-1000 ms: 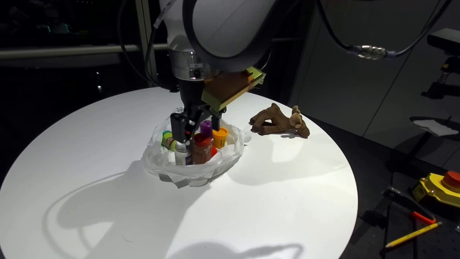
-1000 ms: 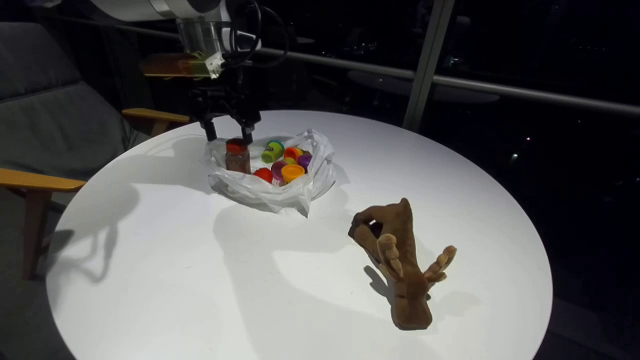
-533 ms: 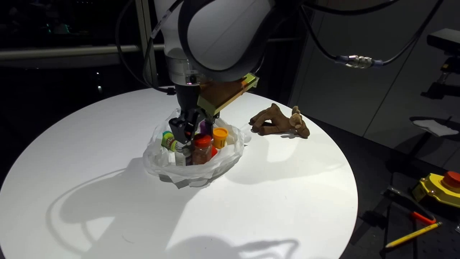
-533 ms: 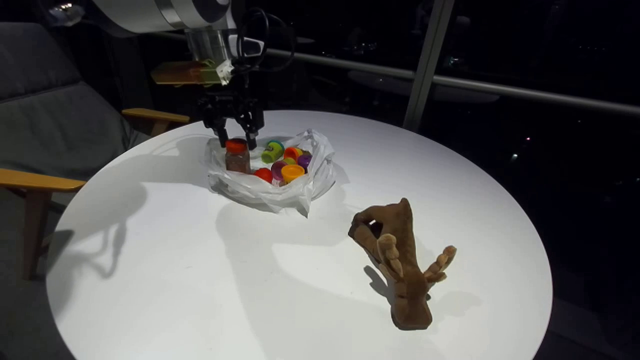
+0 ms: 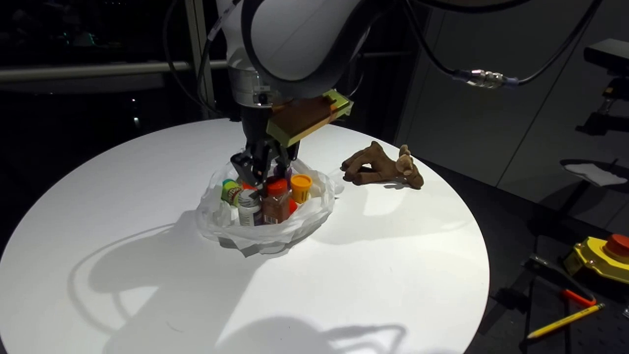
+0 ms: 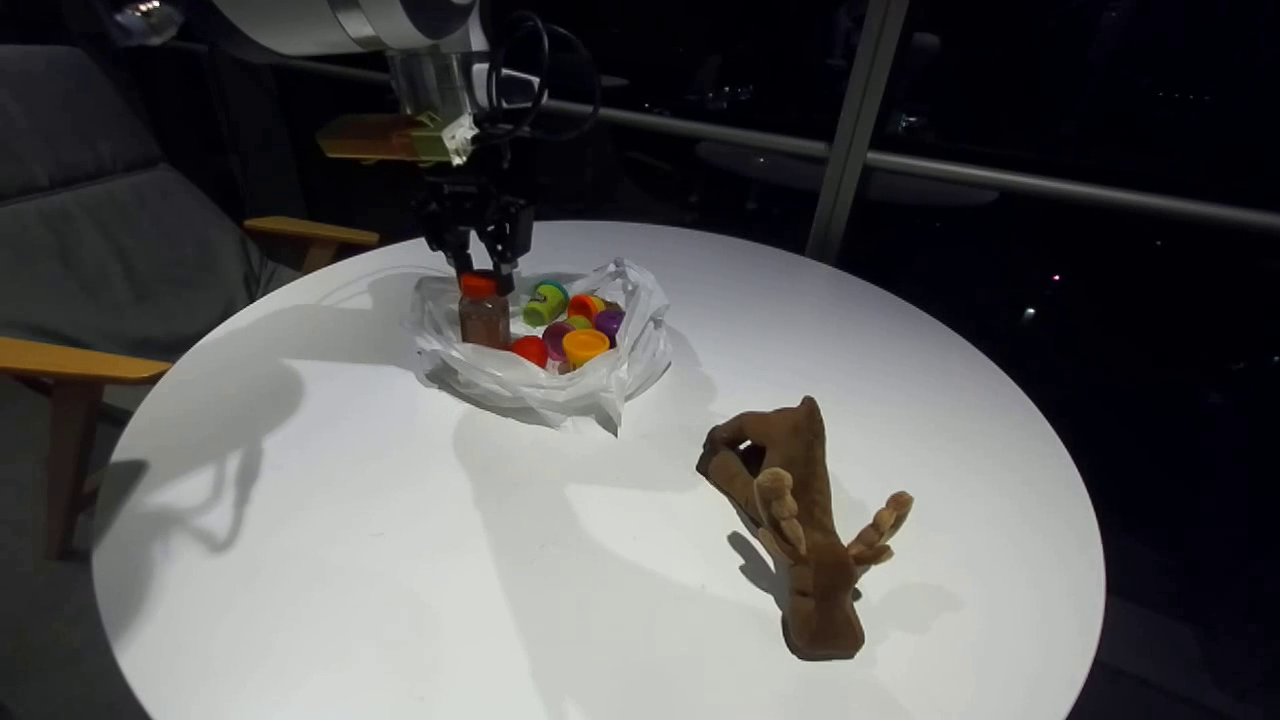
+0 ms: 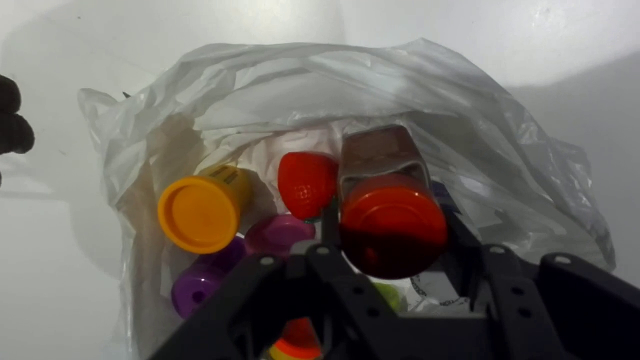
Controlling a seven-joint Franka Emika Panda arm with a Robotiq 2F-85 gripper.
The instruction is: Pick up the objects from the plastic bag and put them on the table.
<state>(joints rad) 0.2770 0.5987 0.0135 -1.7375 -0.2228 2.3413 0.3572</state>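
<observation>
Well, red-lidded jar (image 7: 390,200): was upright inside the plastic bag (image 7: 310,85), from where I stood.
Gripper (image 7: 391,220): clasped the jar's lid from both sides.
Jar's neighbours: red strawberry (image 7: 306,184) on one side, white bottle (image 5: 249,212) on the other.
Brown animal figure (image 6: 815,520): rested on the white table (image 6: 400,600), apart from the bag.
</observation>
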